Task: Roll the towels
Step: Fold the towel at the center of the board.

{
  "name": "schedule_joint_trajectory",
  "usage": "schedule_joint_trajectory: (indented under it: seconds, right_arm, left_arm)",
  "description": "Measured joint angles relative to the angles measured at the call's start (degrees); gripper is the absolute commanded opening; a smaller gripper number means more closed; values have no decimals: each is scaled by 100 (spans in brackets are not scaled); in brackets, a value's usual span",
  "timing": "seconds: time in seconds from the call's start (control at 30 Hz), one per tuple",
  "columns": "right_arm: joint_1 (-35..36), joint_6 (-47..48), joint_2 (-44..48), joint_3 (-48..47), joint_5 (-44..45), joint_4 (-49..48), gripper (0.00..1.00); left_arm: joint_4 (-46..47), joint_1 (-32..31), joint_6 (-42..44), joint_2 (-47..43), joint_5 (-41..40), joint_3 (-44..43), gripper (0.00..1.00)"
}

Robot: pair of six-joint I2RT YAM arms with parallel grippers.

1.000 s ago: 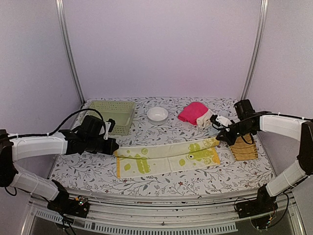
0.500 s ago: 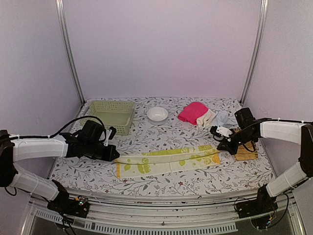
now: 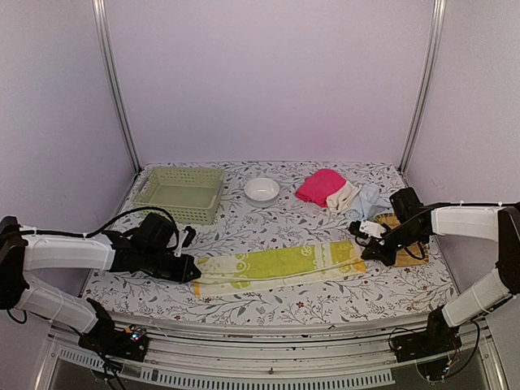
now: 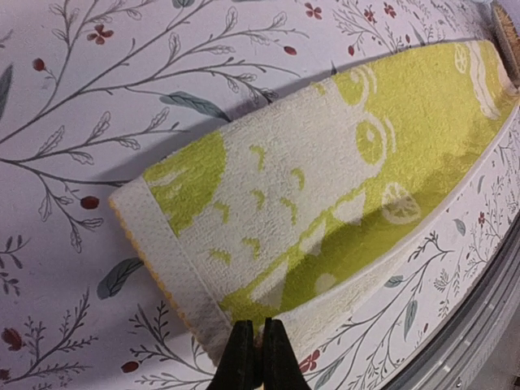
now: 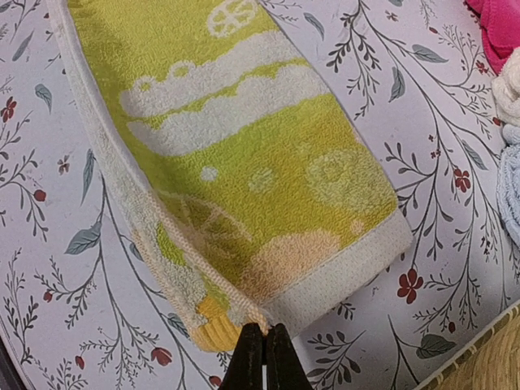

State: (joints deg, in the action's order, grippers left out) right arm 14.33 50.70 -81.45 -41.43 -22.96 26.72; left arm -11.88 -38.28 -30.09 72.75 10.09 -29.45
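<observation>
A yellow-green-and-cream towel (image 3: 276,266) lies folded lengthwise in a long strip across the front of the table. My left gripper (image 3: 192,270) is shut on the corner of its left end, low over the cloth (image 4: 325,187), fingertips together (image 4: 257,345). My right gripper (image 3: 363,252) is shut on the corner of the right end (image 5: 244,162), pinching the hem (image 5: 262,345). At the back right lie a bright pink towel (image 3: 318,186), a small cream-white one (image 3: 343,196) and a pale blue one (image 3: 367,197), bunched together.
A pale green basket (image 3: 180,192) stands at the back left, with a white bowl (image 3: 262,189) beside it. A yellow woven tray (image 3: 402,244) lies under my right arm. The table's metal front edge runs just beyond the towel in the left wrist view.
Both grippers have drawn the towel's far edge toward the near side, folding it in half lengthwise. The strip is now narrower, green side up, and lies closer to the front.
</observation>
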Motion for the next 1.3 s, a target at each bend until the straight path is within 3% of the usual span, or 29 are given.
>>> schedule_joint_trajectory:
  seconds: [0.4,0.5,0.63,0.9,0.97,1.03,1.17,1.3]
  right_arm:
    - [-7,343,2,299,-92,-4,4]
    - [-7,479,2,402,-98,37,13]
    - [-11,651,105,481,-96,160,31]
    - [-11,669,852,426,-116,678,37]
    - [-11,588,815,308,-151,734,37]
    - [-11,428,673,131,-249,743,35]
    - [-11,-92,-28,-503,-374,621,30]
    - [-11,-680,-787,-1121,-326,466,27]
  left_arm:
    - [157,-96,-61,2,59,79,0]
    - [179,-122,-74,2,79,127,1]
    - [214,-229,-122,-52,129,254,17]
    - [109,-337,-212,-1305,63,358,45]
    - [149,-343,-149,-1541,-74,323,43]
    - [184,-343,-94,-1493,-203,232,32]
    - [129,-343,-11,-603,-450,-251,12]
    - [133,-345,-17,199,-525,-610,5]
